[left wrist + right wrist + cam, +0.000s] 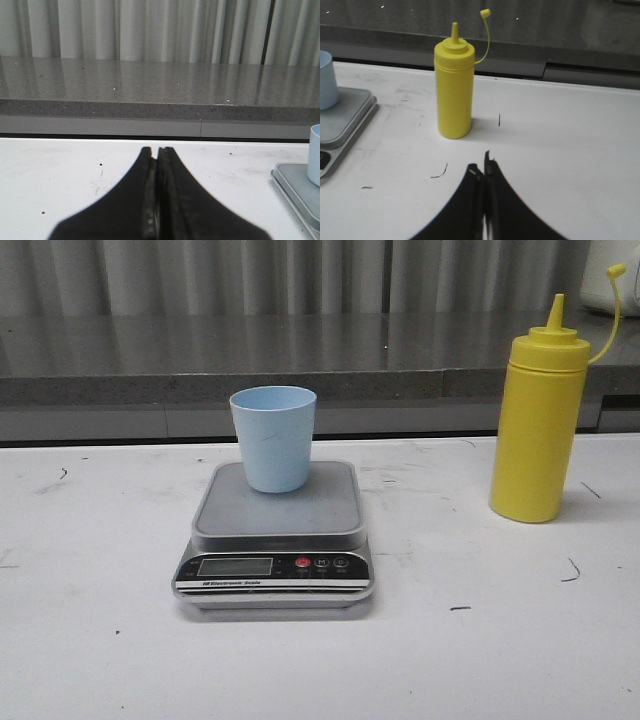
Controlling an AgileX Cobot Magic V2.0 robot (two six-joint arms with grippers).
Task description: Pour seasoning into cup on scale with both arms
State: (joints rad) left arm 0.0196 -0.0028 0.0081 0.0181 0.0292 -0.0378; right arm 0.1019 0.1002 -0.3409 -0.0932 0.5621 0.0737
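The pale blue cup (273, 437) stands upright on the silver-grey scale (277, 536) in the middle of the white table. The yellow seasoning bottle (537, 420) stands upright to the right of the scale, its tethered cap hanging open. Neither arm shows in the front view. My left gripper (156, 150) is shut and empty, well above the table left of the scale (295, 185) and cup (314, 154). My right gripper (483, 162) is shut and empty, a short way in front of the bottle (454, 90); the cup (327, 80) and scale (342, 122) lie off to its side.
A grey speckled ledge (250, 355) with pale curtains behind it runs along the table's far edge. A white object (610, 285) sits at the far right on the ledge. Small dark marks dot the table (100, 640).
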